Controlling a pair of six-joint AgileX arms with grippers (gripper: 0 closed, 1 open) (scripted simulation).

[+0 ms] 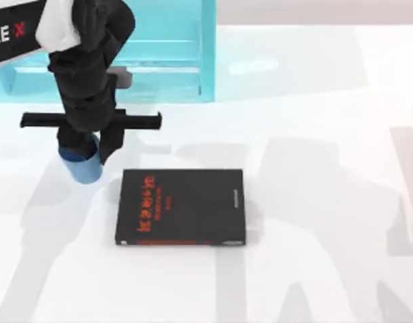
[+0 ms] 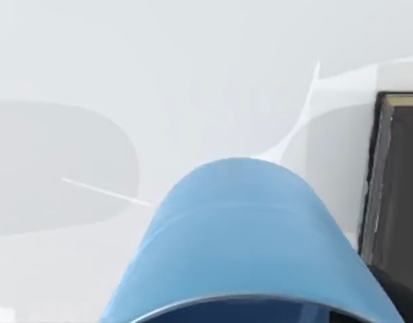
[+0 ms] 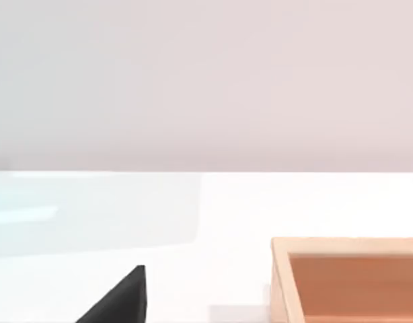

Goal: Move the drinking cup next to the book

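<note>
The drinking cup, a small plain blue tumbler, sits just off the left edge of the book, near its far left corner. My left gripper comes down from above and is shut on the cup's rim, hiding its top. The book lies flat in the middle of the table, black with red lettering and a red strip along its near edge. In the left wrist view the cup is close up, with the book's edge beside it. My black right gripper finger appears in the right wrist view.
A large turquoise shelf unit stands at the back left, behind my left arm. A light wooden box appears in the right wrist view. White tabletop stretches to the right of the book.
</note>
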